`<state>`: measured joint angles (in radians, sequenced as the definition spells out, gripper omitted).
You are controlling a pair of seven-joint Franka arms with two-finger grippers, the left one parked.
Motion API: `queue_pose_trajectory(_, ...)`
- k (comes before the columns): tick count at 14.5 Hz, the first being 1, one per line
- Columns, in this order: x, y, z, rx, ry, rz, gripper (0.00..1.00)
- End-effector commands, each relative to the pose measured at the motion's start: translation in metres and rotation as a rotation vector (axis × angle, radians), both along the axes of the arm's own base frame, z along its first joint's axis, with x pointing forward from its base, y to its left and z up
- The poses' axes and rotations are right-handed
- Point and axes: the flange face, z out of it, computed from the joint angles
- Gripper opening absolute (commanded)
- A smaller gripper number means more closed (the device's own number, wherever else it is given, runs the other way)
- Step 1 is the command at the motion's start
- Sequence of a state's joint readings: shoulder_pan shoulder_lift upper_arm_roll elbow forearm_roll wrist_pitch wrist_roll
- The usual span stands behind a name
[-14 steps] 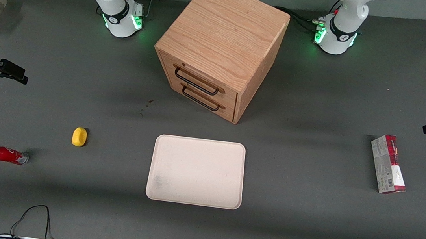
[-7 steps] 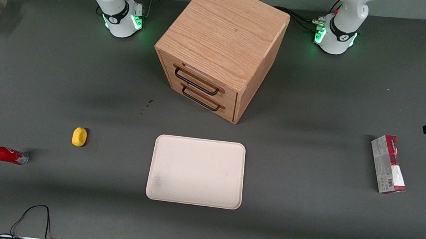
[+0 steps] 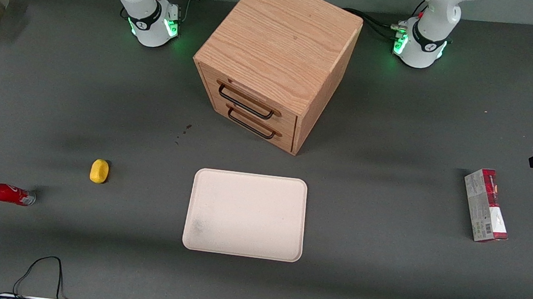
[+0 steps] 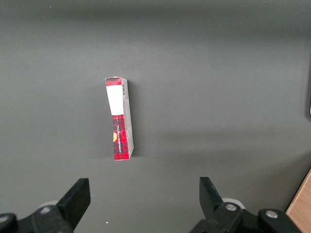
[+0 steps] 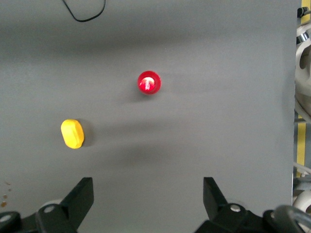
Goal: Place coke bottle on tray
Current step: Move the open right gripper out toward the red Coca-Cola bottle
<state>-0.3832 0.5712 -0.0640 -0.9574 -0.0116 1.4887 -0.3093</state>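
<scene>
Front view: the coke bottle (image 3: 5, 193) stands on the grey table (image 3: 381, 280) toward the working arm's end, well apart from the tray (image 3: 245, 214). The tray lies flat near the middle of the table, nearer to the camera than the wooden drawer cabinet (image 3: 275, 61) and in front of its two drawers; a faint grey smudge marks one corner of the tray, and nothing rests on it. A yellow oval lump (image 3: 99, 171) sits between bottle and tray, closer to the bottle and slightly farther from the camera than it. A red-and-grey carton (image 3: 485, 205) lies toward the parked arm's end. A black cable (image 3: 43, 272) loops at the table edge nearest the camera. The gripper is not seen in this view; only the working arm's upper links appear above its base. Left wrist view: the carton (image 4: 119, 118) lies on bare table, alone. Right wrist view: the gripper (image 5: 148, 199) hangs high over the table with its two fingers (image 5: 81, 196) spread wide apart and holding nothing. The coke bottle (image 5: 148, 82) is seen from above, cap toward the camera, apart from the fingers. The yellow oval lump (image 5: 72, 133) lies near it, not touching. The cable (image 5: 85, 10) curls at the frame's edge.
</scene>
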Motion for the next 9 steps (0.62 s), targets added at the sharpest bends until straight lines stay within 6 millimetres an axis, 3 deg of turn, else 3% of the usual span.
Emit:
queue_pose_trajectory(1, 0.01, 0.001, 0.004, 0.009, -0.031, 0.056, 1.0)
queue_pose_trajectory(9, 0.029, -0.008, -0.079, 0.019, -0.004, 0.084, 1.0)
